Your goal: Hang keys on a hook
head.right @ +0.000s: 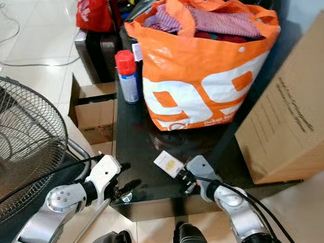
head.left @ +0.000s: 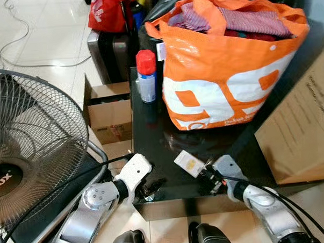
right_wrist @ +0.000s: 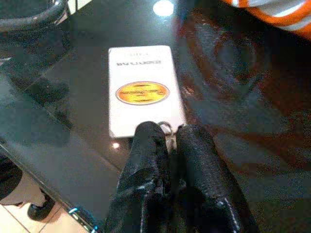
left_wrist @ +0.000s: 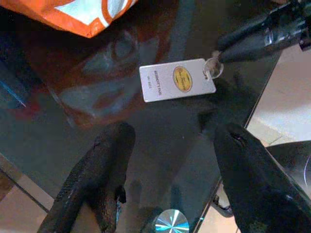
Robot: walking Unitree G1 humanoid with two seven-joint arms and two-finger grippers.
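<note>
The keys are a white tag (head.left: 188,163) with a yellow oval label and a metal ring (left_wrist: 213,69), lying flat on the glossy black table (head.left: 152,138) near its front edge. My right gripper (right_wrist: 167,133) is shut on the ring at the tag's end, its fingers (left_wrist: 243,43) low over the tabletop. My left gripper (left_wrist: 175,138) stands open at the table's front left corner (head.left: 149,187), a short way from the tag and holding nothing.
A full orange shopping bag (head.left: 224,70) and a red-capped spray can (head.left: 146,76) stand at the back of the table. A large cardboard box (head.left: 307,126) leans at the right. A floor fan (head.left: 29,154) stands at the left, with a small open box (head.left: 110,110) behind.
</note>
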